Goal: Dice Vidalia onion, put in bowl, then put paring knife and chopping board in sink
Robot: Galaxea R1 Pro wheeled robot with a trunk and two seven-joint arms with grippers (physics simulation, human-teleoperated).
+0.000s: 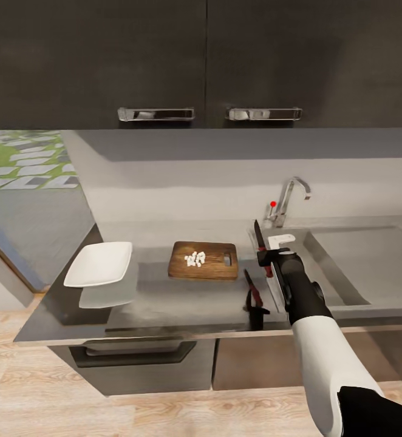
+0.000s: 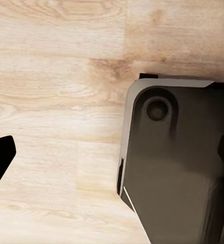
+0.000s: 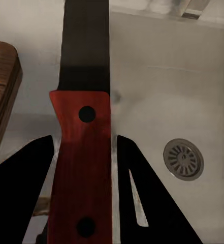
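Observation:
My right gripper is shut on the paring knife, holding it by the red handle with the dark blade pointing away, over the left rim of the sink. In the right wrist view the knife sits between the black fingers, above the basin and its drain. The chopping board lies on the countertop, with small white pieces of diced onion on it. The white square bowl stands empty to the left. My left gripper hangs open over the wooden floor.
The chrome tap with a red dot rises behind the sink's left corner. Dark wall cabinets with two handles hang above. The knife's reflection shows on the glossy counter near the front edge. The robot's dark base lies under the left gripper.

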